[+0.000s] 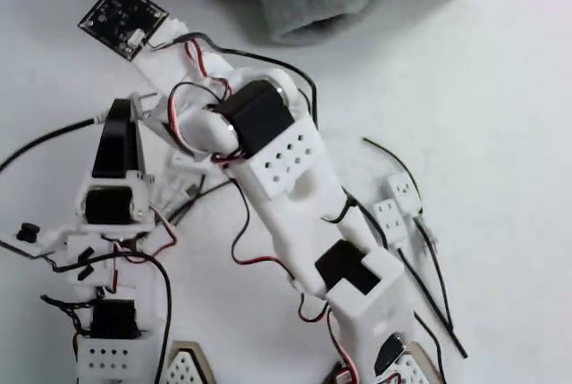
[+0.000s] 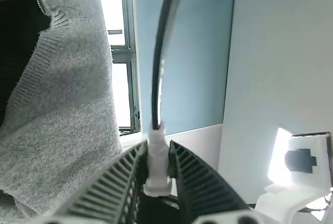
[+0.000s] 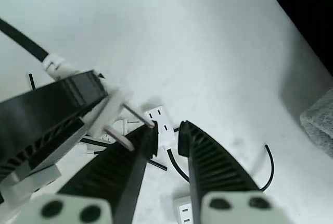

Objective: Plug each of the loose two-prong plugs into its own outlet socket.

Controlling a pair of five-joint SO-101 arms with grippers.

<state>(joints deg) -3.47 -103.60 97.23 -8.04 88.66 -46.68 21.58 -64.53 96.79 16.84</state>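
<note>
Step in hand: mating one plug to one socket, with only the plug held so far. The left gripper (image 2: 157,151) has its fingers (image 2: 117,182) closed on the white body of a two-prong plug (image 2: 155,174). The plug's black cable (image 2: 158,52) leaves from between the fingertips and runs away from them. The right gripper (image 3: 167,133) has its fingers (image 3: 208,156) drawn narrow with nothing between them. A white outlet socket lies on the table beyond the fingertips with its slotted face turned up, and its own cable is seen between them. The prongs (image 3: 129,115) point across at one right finger from just beside its tip. Both prongs are well clear of the socket face, and neither prong appears seated, so insertion is judged not yet done. The next move calls for picking up a socket with the right fingers, then lining both prongs up with the two slots, squaring the plug to the socket face, then pressing straight along the prongs while the right fingers brace against the push. A tilted approach is likely to skid the prongs off the face. A further socket (image 1: 402,189) and its neighbour (image 1: 391,216) lie on the table (image 1: 509,89), well apart from both sets of fingers.
</note>
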